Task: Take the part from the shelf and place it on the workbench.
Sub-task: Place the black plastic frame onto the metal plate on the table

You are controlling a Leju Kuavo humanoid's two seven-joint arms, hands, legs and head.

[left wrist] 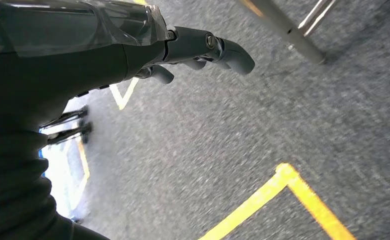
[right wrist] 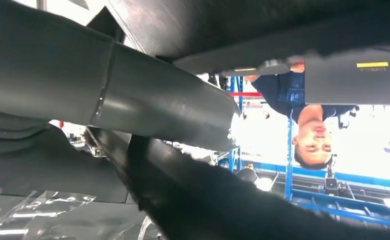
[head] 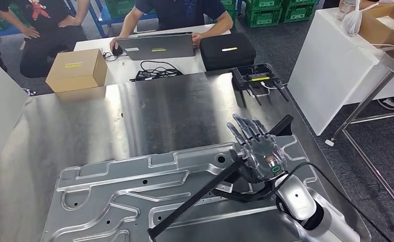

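Silver right hand (head: 259, 149) at part (head: 149, 194), a black bar (head: 220, 177), over metal panel, fingers straight, grip unclear.

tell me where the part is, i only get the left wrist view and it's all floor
Observer: In the head view the part is the black bar over the metal panel on the workbench.
Operator: is the right hand on it
Observer: The right hand is near its right end, fingers stretched out. I cannot tell whether it grips.
Operator: anything in the way
Observer: The black bar slants across the metal panel and runs under that hand.
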